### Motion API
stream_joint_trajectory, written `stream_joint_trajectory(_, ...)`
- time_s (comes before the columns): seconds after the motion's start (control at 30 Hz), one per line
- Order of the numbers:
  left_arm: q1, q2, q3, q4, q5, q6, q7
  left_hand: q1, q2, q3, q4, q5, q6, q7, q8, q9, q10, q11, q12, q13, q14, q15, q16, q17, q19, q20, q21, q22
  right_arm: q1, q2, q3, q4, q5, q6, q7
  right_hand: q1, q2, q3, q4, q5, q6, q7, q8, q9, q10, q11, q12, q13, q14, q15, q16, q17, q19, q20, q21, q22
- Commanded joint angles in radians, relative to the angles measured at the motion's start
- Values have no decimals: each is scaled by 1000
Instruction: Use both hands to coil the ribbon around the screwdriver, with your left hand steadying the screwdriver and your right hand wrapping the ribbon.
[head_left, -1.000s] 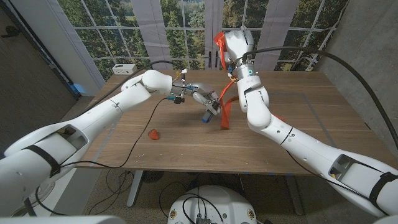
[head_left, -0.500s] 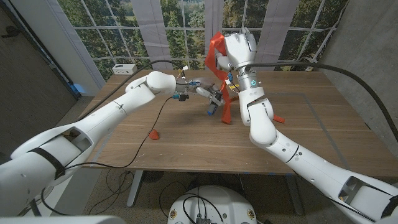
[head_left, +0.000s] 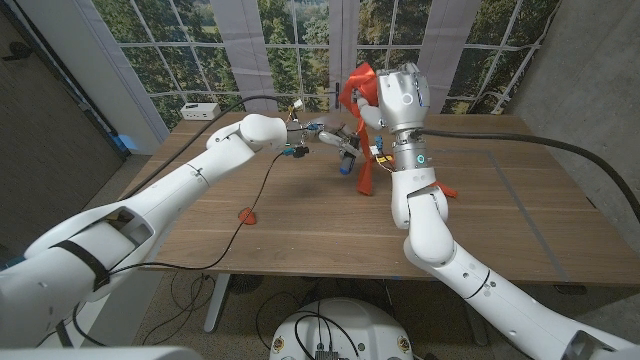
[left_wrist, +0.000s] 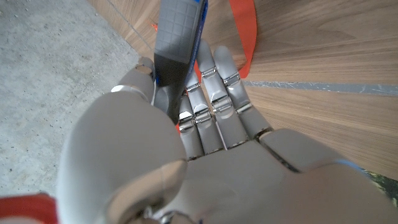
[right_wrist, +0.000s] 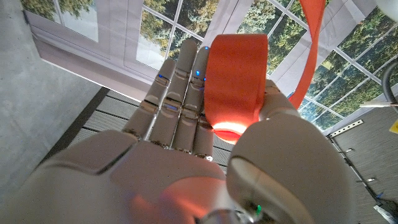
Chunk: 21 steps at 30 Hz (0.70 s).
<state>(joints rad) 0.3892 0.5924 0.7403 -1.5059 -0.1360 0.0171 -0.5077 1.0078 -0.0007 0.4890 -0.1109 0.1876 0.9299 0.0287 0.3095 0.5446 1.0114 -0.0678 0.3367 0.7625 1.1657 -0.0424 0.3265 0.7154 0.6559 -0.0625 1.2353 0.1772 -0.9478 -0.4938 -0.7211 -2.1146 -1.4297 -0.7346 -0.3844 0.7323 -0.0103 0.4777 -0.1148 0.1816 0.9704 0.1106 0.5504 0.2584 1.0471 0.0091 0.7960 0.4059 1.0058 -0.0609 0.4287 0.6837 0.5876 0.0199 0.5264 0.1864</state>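
Ribbon in raised R hand, screwdriver in L hand

The left arm reaches in from the near left corner across the table, its left hand out past the middle with the fingers closed round the screwdriver handle. The right arm rises steeply from the near right, forearm almost upright, and the right hand is lifted high above the tabletop, just beside the left. Its thumb and fingers pinch the ribbon.
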Motion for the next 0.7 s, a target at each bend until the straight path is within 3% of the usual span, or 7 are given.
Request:
stream_joint_trajectory(0.03, -48, 0, 15, 19, -54, 60, -41, 140, 128, 66, -43, 0, 9, -3, 0, 4, 65, -60, 1, 3, 196, -184, 7, 3, 10, -70, 7, 0, -227, 1, 109, -77, 64, -80, -104, 144, 134, 35, -27, 4, 110, -91, 15, 7, 45, -39, 5, 3, 98, -122, 0, 3, 2, -3, 3, 1)
stream_joint_trajectory(0.3, -74, 0, 19, 8, -59, 48, -62, 140, 127, 66, -43, 0, 10, 0, -2, 5, 66, -61, -1, 4, 196, -184, 8, 3, 10, -70, 8, -1, -323, 8, 157, -88, 138, -133, -145, 144, 135, 35, -27, 4, 112, -88, 14, 7, 44, -38, 4, 3, 99, -120, 0, 5, 1, -3, 3, 1)
stream_joint_trajectory(0.7, -164, 1, 78, 34, -25, 35, -204, 140, 126, 67, -41, -1, 11, -3, -7, 3, 66, -61, -3, 6, 196, -184, 9, 1, 10, -70, 8, -1, -350, -12, 166, -34, 218, -167, -167, 144, 134, 34, -27, 3, 110, -88, 13, 9, 45, -35, 3, 2, 97, -119, -1, 7, 0, -2, 3, 1)
